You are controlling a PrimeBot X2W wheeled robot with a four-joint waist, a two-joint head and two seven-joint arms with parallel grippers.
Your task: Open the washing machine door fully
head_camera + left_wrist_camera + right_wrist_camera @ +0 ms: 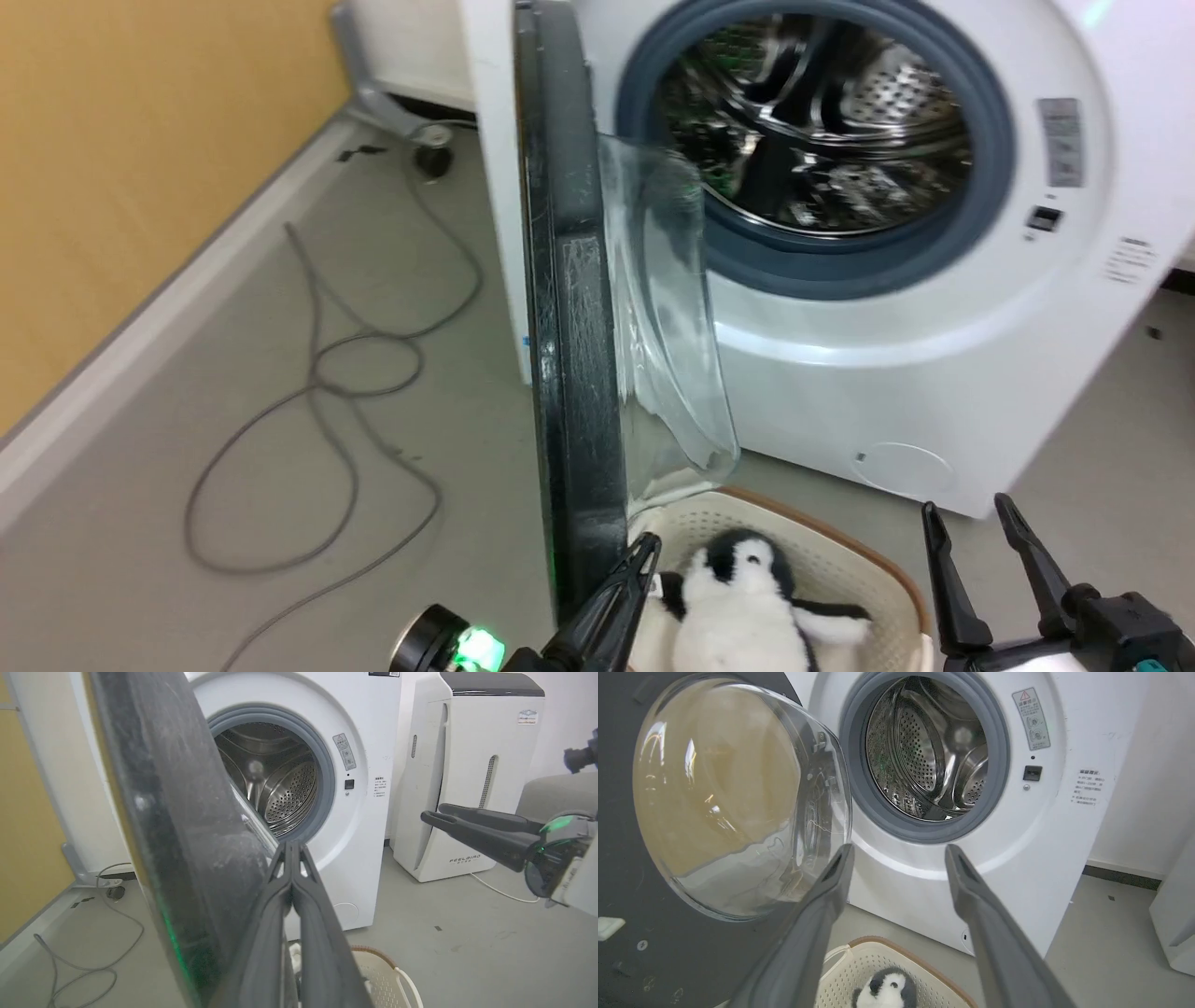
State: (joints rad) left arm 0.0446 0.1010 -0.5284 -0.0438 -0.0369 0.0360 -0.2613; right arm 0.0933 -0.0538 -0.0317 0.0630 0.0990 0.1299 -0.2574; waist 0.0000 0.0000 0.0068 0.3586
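**Legible writing:** "FEELBIRD" is printed low on the white appliance [467,788] standing to the right of the washing machine [840,392]. The machine's front carries a warning label [1031,718] with a red triangle and a smaller printed sticker [1087,786]. The text on both is too small to read.

**Concealment:** The top of the washing machine door [569,308] is cut off in the head view. Its lower end is masked by the left claw [646,549]. Contact between that claw and the door cannot be confirmed.

**Door condition:** The door is swung out at the head view's left side of the machine, roughly square to the front, and is seen edge-on from the head. The black face is dusty and scuffed. A clear glass bowl [733,798] bulges from its inner side. The drum mouth is exposed.

**Left claw:** The fingers are pressed together with nothing between them, just beside the door's lower inner side.

**Right claw** [899,851]: The fingers are spread wide and empty, apart from the door. It is near a cream basket [887,941] holding a toy penguin [747,597].
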